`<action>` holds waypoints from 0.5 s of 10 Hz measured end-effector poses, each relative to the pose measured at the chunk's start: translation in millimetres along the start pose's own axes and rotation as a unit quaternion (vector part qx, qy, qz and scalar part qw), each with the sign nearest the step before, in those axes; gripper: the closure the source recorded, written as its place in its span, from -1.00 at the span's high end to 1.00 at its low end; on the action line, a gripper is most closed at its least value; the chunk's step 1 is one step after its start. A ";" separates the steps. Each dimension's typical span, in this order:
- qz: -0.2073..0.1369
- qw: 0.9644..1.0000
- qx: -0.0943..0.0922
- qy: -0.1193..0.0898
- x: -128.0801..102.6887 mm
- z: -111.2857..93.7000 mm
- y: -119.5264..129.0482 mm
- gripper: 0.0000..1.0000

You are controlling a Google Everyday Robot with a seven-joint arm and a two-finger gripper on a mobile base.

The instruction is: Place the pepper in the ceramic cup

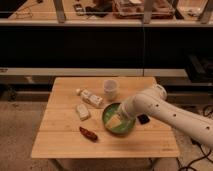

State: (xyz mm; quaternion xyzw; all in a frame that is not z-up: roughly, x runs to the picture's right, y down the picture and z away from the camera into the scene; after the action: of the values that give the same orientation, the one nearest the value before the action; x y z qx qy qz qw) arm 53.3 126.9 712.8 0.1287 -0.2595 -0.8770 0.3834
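The dark red pepper (pixel 88 133) lies on the wooden table (pixel 60 142) near its front edge, left of the green bowl (pixel 124 132). The whitish ceramic cup (pixel 110 89) stands upright at the back middle of the table, behind the bowl. My gripper (pixel 115 121) hangs at the end of the white arm that reaches in from the right. It is over the green bowl, right of the pepper and in front of the cup, apart from both.
Two pale packets (pixel 90 97) (pixel 83 111) lie left of the bowl, between cup and pepper. A small black object (pixel 144 119) lies right of the bowl, partly under the arm. A dark shelf unit stands behind the table.
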 end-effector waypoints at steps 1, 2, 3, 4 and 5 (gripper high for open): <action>-0.002 1.000 0.002 0.003 2.3 0.9 -1.8 0.60; -0.009 1.000 0.005 0.021 9.3 5.9 -10.4 0.60; -0.016 0.999 0.008 0.041 16.1 11.1 -19.4 0.60; -0.027 0.997 0.017 0.069 26.4 18.5 -33.7 0.60; -0.045 0.993 0.036 0.100 37.9 30.4 -57.7 0.60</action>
State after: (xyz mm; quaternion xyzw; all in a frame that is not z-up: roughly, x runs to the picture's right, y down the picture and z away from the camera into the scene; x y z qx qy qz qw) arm -20.1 142.7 705.1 0.2411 -0.2450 -0.8660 0.3631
